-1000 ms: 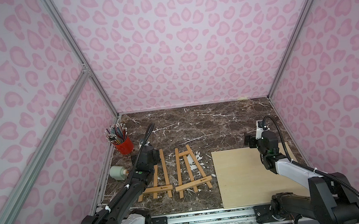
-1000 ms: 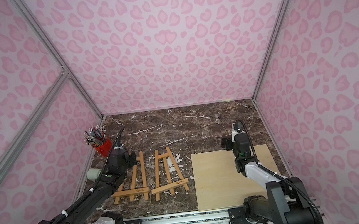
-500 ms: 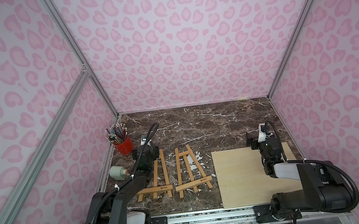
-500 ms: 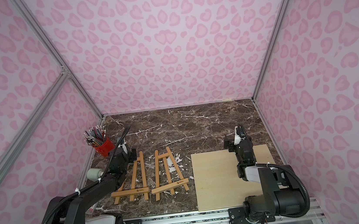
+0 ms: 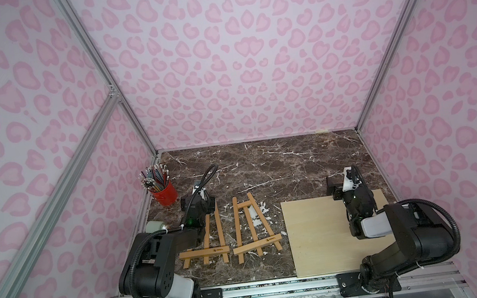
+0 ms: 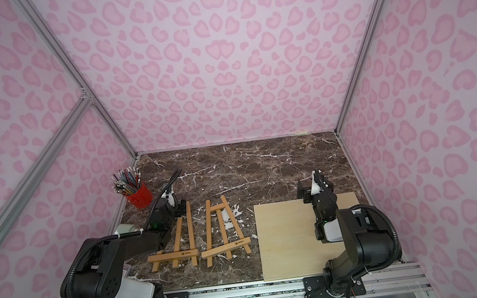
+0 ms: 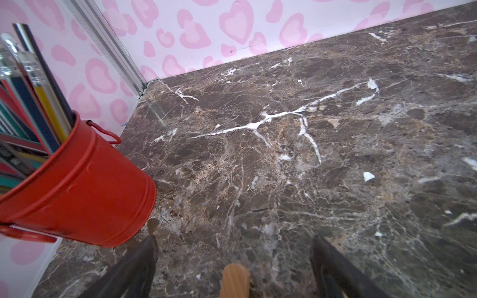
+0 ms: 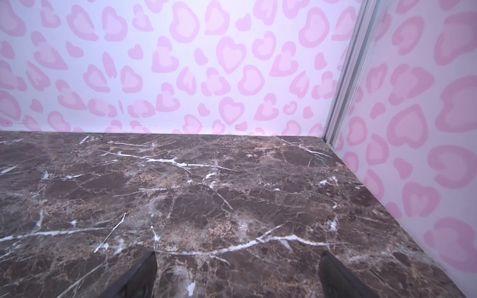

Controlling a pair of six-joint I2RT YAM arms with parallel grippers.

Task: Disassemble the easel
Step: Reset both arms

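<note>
Two small wooden easels are lying flat on a dark brown marble tabletop (image 5: 278,166) veined in white, and I am watching them in both top views. Walls (image 5: 222,66) papered with pink heart-shaped spots are closing in the cell, and aluminium posts (image 5: 102,73) are running up the corners. A pale plywood board (image 5: 315,232) is lying at about 4 o'clock. A red bucket (image 5: 163,195) of pencils (image 5: 154,176) is standing near 10, and a pale roll (image 5: 154,226) is lying at 9.

The left easel (image 5: 204,252) is sitting around 8 o'clock, its long axis running 6 to 12 with the narrow top toward 12. The right easel (image 5: 251,230) is lying just beside it without touching, near 7, its top leaning a shade toward 11. Each bottom rail is carrying a small dark stamp (image 5: 271,239) that I am failing to read.

The left gripper (image 7: 234,241) is hovering over the left easel's top. Its fingers (image 7: 134,271) are standing wide apart, and the rounded tip (image 7: 235,278) is showing between them, clear of both. The right gripper (image 8: 238,255) is hanging at the board's far edge, fingers (image 8: 139,276) spread wide over bare marble.
</note>
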